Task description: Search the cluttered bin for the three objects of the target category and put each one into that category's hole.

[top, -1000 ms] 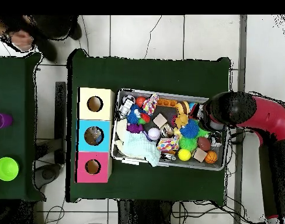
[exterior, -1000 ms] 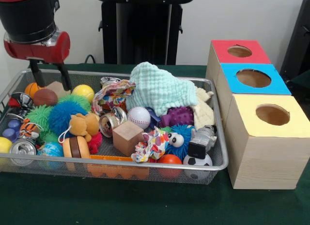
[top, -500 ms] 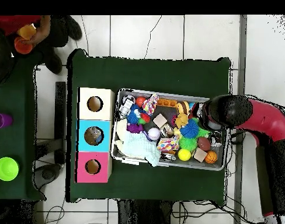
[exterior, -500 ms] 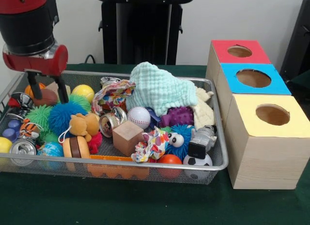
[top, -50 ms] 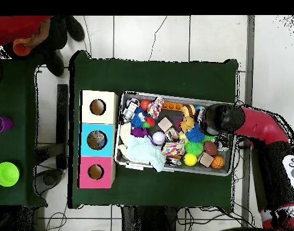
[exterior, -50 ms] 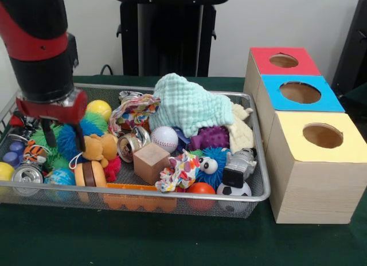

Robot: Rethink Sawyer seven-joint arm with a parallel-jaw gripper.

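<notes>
The bin, a wire mesh tray on the green counter, is heaped with toys, and the tool reaches down into its end farthest from the boxes. The tool's two dark fingers are spread, straddling the blue spiky ball without clearly pinching it. Green spiky balls crowd the same spot, with the plush bear just beside the tool and a toy burger in front of it. A yellow ball sits just behind, and a shiny can and a striped tiger toy lie on the tool's outer side. Farther along the bin are a wooden cube, a baseball, a mint knitted cloth piled high, a purple bumpy toy and a soccer ball. Right beside the bin's end stand three wooden boxes with round holes: the yellow box, the blue box and the red box. No writing can be read.
</notes>
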